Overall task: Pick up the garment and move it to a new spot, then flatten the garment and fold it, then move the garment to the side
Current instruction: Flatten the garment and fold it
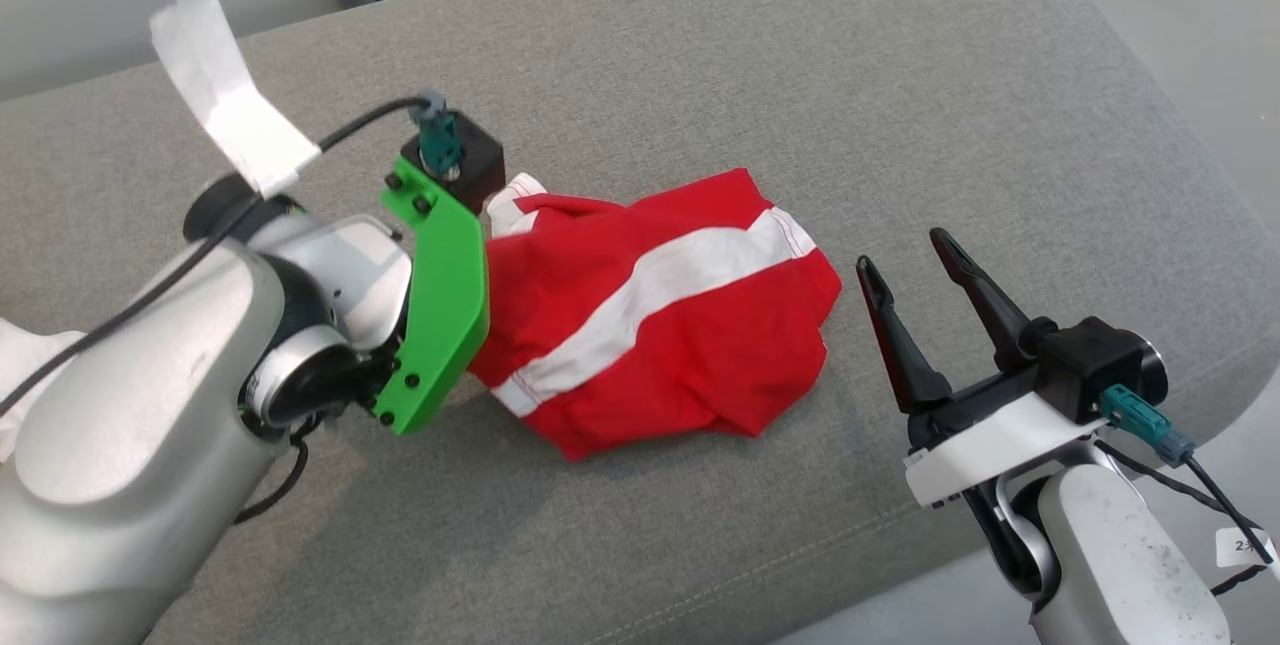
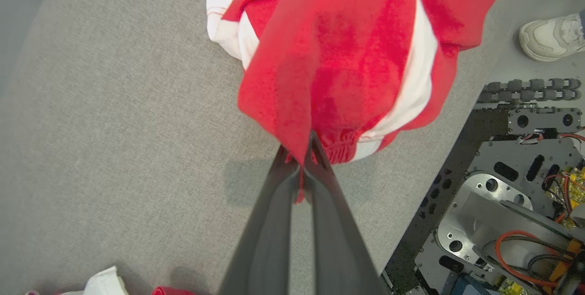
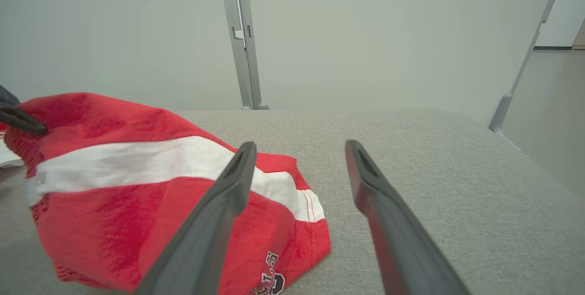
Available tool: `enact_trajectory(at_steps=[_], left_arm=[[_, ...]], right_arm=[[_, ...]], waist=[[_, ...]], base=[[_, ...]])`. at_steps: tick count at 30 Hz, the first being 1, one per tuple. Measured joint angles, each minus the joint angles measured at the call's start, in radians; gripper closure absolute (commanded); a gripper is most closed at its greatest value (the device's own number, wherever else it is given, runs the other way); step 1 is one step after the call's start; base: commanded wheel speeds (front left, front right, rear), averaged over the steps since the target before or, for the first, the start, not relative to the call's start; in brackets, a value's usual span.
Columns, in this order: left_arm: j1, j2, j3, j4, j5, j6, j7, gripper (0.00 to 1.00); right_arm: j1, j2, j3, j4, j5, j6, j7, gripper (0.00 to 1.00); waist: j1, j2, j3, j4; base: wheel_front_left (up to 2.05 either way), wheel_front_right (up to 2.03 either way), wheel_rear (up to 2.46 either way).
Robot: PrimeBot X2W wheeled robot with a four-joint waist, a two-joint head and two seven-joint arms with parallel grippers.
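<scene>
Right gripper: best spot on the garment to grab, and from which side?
The stitched hem corner where the white stripe ends, on the right side of the garment. Come in low from the right: that edge lies free on the cushion, facing the open right gripper, opposite the pinch of the left gripper.

We find the garment (image 1: 660,315) on the cushion (image 1: 800,75), with our left gripper (image 2: 300,149) touching its left edge and our right gripper (image 1: 900,248) just beside its right edge.
</scene>
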Motion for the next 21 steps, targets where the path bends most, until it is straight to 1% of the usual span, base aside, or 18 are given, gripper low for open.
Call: enact_trajectory(at_steps=[3, 5, 8, 13, 14, 16, 17, 18, 21], left_arm=[[0.046, 0.014, -0.003, 0.003, -0.029, 0.0, 0.012, 1.0], [0.068, 0.028, 0.003, 0.004, -0.028, 0.0, 0.002, 1.0], [0.069, 0.048, 0.044, 0.01, -0.008, 0.0, -0.044, 1.0], [0.071, 0.053, 0.089, 0.05, 0.009, 0.004, -0.1, 1.0], [0.076, 0.053, 0.095, 0.056, 0.009, 0.006, -0.108, 0.82], [0.098, 0.052, 0.106, 0.065, 0.002, 0.012, -0.126, 0.62], [0.112, 0.049, 0.109, 0.068, -0.007, 0.013, -0.137, 0.43], [0.126, 0.045, 0.113, 0.071, -0.014, 0.013, -0.153, 0.0], [0.148, 0.028, 0.126, 0.085, -0.019, 0.022, -0.2, 0.0]], right_arm=[[0.001, -0.006, -0.004, 0.002, 0.0, 0.0, 0.0, 0.0], [0.001, -0.014, -0.008, 0.002, -0.002, 0.0, 0.0, 0.0], [0.001, -0.027, -0.008, 0.002, -0.004, 0.0, 0.0, 0.0], [0.0, -0.034, 0.007, 0.002, -0.016, 0.0, 0.0, 0.0], [-0.001, -0.034, 0.009, 0.002, -0.018, 0.0, 0.0, 0.0], [-0.002, -0.038, 0.012, 0.005, -0.021, 0.0, 0.0, 0.0], [-0.003, -0.041, 0.012, 0.008, -0.021, 0.0, 0.0, 0.0], [-0.003, -0.045, 0.012, 0.012, -0.021, 0.0, 0.0, 0.0], [-0.003, -0.06, 0.01, 0.03, -0.021, 0.0, 0.0, 0.0]], waist=[[0.0, 0.0, -0.003, 0.014], [0.0, -0.0001, -0.005, 0.03], [0.0, 0.0, -0.007, 0.057], [0.0, 0.0, -0.006, 0.104], [0.0, 0.0, -0.005, 0.112], [0.0, -0.0001, -0.002, 0.127], [0.0, -0.0001, 0.0, 0.132], [0.0, 0.0, 0.002, 0.137], [0.0, 0.0, 0.008, 0.149]], base=[[0.0, 0.0, 0.0], [0.0, 0.0, 0.0], [0.0, 0.0, 0.0], [0.0, 0.0, 0.0], [0.0, 0.0, 0.0], [0.0, 0.0, 0.0], [0.0, 0.0, 0.0], [0.0, 0.0, 0.0], [0.0, 0.0, 0.0]])
